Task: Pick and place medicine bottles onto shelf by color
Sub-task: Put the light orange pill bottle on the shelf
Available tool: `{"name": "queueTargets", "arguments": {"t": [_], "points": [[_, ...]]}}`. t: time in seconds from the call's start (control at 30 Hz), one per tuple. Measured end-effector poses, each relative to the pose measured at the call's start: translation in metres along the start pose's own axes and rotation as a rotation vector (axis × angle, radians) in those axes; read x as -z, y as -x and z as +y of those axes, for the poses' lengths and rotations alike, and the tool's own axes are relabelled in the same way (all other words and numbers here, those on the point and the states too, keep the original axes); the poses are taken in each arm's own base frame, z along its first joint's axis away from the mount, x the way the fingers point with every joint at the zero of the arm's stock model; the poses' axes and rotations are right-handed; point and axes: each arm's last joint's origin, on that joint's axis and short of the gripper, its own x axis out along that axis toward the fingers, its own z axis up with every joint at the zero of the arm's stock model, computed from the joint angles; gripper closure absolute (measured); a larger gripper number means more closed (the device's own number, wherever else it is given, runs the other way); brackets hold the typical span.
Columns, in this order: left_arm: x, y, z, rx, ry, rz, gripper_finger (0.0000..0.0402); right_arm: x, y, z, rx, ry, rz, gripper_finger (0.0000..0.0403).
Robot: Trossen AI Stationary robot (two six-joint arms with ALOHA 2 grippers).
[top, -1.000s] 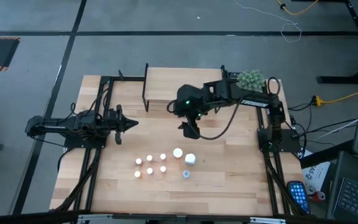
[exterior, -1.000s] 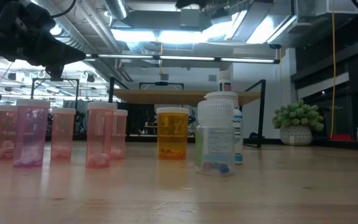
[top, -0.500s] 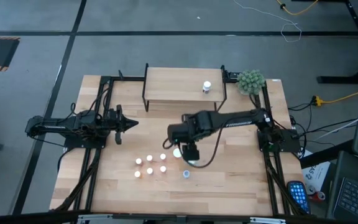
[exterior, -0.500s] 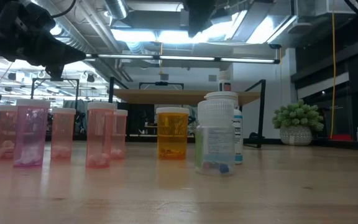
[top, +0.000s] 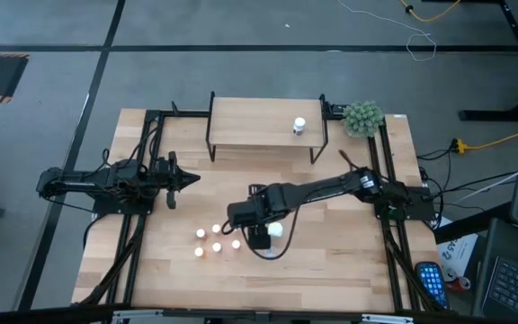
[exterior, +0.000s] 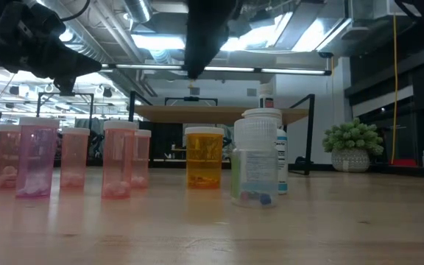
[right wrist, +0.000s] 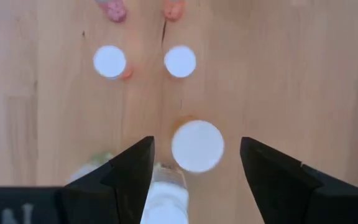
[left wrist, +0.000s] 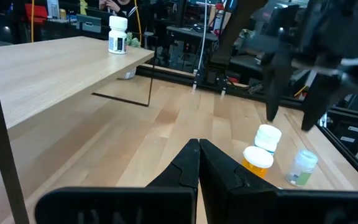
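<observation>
Several small white-capped bottles stand on their bases on the table: pink ones (exterior: 37,158), an orange one (exterior: 204,157) and a clear white-capped one (exterior: 256,158). One white bottle (top: 299,126) stands on the wooden shelf (top: 250,126) at the far side. My right gripper (right wrist: 196,149) is open and points down over the orange bottle's white cap (right wrist: 197,145), one finger on either side, well above it in the low view (exterior: 197,70). In the high view my right gripper (top: 259,236) hides that bottle. My left gripper (top: 187,177) is shut and empty at the table's left.
A green fuzzy plant ball (top: 363,116) stands at the shelf's right end. A clear bottle (left wrist: 303,168) and a white one (left wrist: 268,137) stand close to the orange bottle. Black frame rails (top: 142,216) run along both table sides. Bare wood lies toward the near edge.
My right gripper has gone from just in front of the shelf toward the table's near edge and a little left, coming down over the bottle group. Its arm no longer covers the white bottle on the shelf. The bottles have kept still.
</observation>
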Motion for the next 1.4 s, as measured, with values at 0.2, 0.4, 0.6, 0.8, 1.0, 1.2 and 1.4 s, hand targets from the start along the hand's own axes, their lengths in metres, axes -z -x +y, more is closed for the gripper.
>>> {"name": "queueTargets", "arguments": {"t": [0.2,0.4,0.6,0.8,1.0,1.2,1.4], "points": [[0.0,0.0,0.0,0.0,0.0,0.0,0.0401,-0.016,-0.028,0.006,-0.02,-0.037,-0.103,0.0162],[0.0,0.0,0.0,0.0,0.0,0.0,0.0401,-0.022,-0.058,0.01,-0.023,-0.028,-0.121,0.0162],[0.0,0.0,0.0,0.0,-0.009,0.001,0.0401,-0.022,-0.074,0.013,-0.021,-0.028,-0.114,0.0162],[0.0,0.0,0.0,0.0,-0.009,0.001,0.0401,-0.022,-0.074,0.01,0.056,-0.029,-0.12,0.0162],[0.0,0.0,0.0,0.0,-0.009,0.001,0.0401,-0.019,-0.079,0.01,0.038,-0.032,-0.085,0.0162],[0.0,0.0,0.0,-0.001,-0.009,0.001,0.0401,-0.019,-0.079,0.01,0.035,-0.055,-0.084,0.0162],[0.0,0.0,0.0,-0.001,-0.008,0.002,0.0401,-0.019,-0.079,0.01,0.034,-0.074,-0.085,0.0162]]}}
